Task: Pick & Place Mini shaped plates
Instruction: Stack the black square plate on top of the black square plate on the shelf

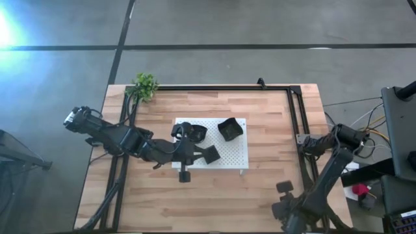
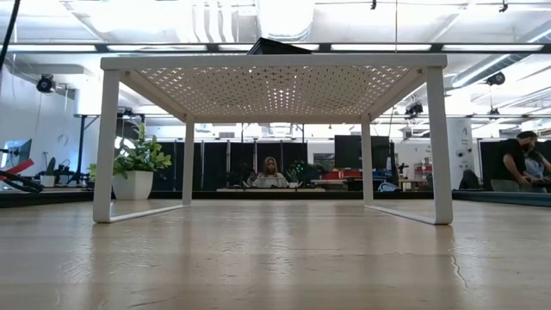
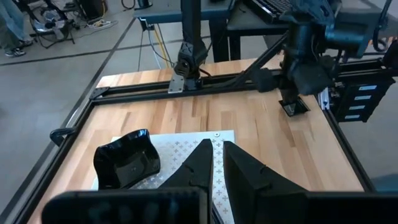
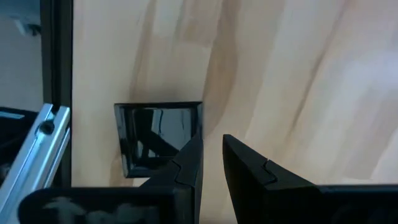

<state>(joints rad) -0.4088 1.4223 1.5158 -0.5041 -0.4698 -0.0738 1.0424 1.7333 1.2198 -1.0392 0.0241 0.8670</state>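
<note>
A black wavy-edged mini plate (image 1: 229, 129) (image 3: 126, 163) sits on its base on the white perforated board (image 1: 227, 155) (image 3: 177, 144), a raised rack on legs (image 2: 275, 62). A second glossy black plate (image 1: 195, 133) lies on the board's far left part, beside my left gripper's body. My left gripper (image 1: 211, 154) (image 3: 215, 148) hovers over the board's middle, pointing toward the table's right, shut, with nothing between its fingertips. My right gripper (image 4: 212, 140) is slightly open and points down at a square black plate (image 4: 155, 138) lying flat on the wood; the fingers stand above it.
A black rail frame (image 1: 296, 117) borders the wooden table (image 1: 260, 188). A small green plant (image 1: 145, 84) (image 2: 138, 164) stands at the far left corner. The right arm (image 1: 325, 169) moves at the near right edge. People sit in the room behind (image 2: 270, 172).
</note>
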